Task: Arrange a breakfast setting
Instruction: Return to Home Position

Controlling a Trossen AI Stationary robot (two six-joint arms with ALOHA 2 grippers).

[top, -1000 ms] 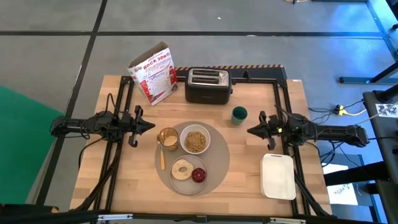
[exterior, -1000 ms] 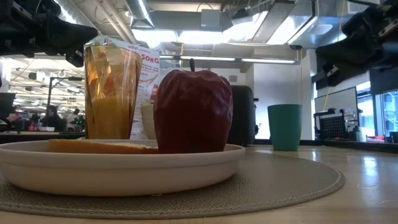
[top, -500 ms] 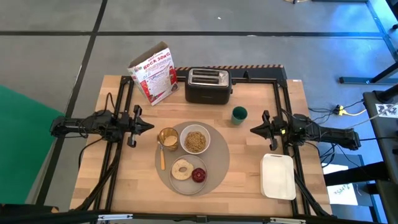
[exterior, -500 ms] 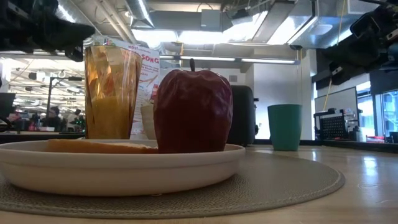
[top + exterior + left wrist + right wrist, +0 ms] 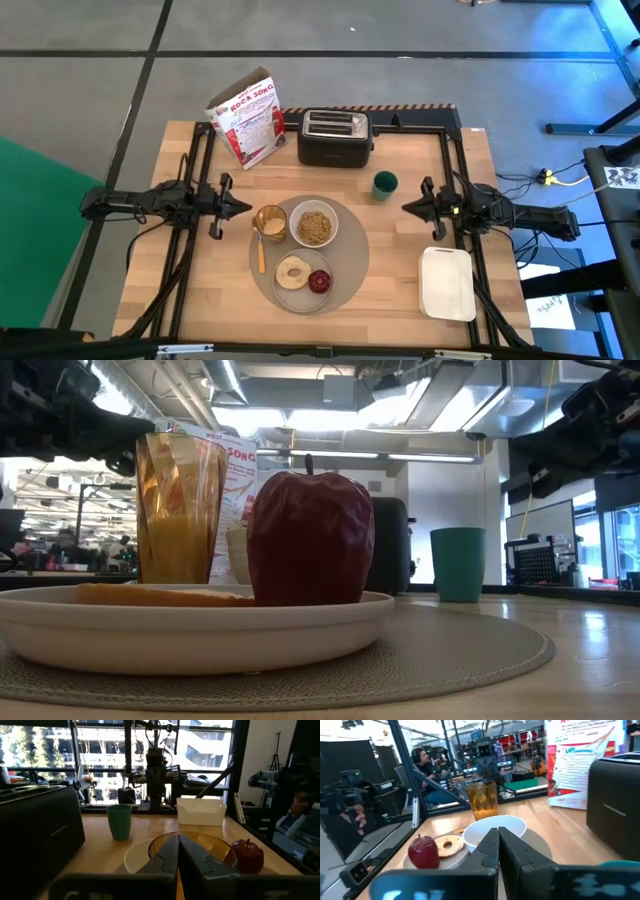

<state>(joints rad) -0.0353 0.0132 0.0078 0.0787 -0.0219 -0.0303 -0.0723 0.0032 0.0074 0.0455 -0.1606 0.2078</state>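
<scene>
surface (image 5: 200, 300) | placemat (image 5: 352, 262) centred | we judge setting done: bowl (image 5: 294, 228) at 12 o'clock, plate (image 5: 305, 294) with bagel (image 5: 294, 271) and apple (image 5: 319, 281) at 6, cup (image 5: 270, 221) at 10 | left jaws, right jaws closed, empty, off the mat at 9 and 3, clear of the dishes

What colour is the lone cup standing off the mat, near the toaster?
Green. The cup shows best in the left wrist view.

Cereal box (image 5: 250, 118): red front lettering, "ROCK" legible from above; low view shows "SONG" fragment. Smaller print is unreadable.
</scene>
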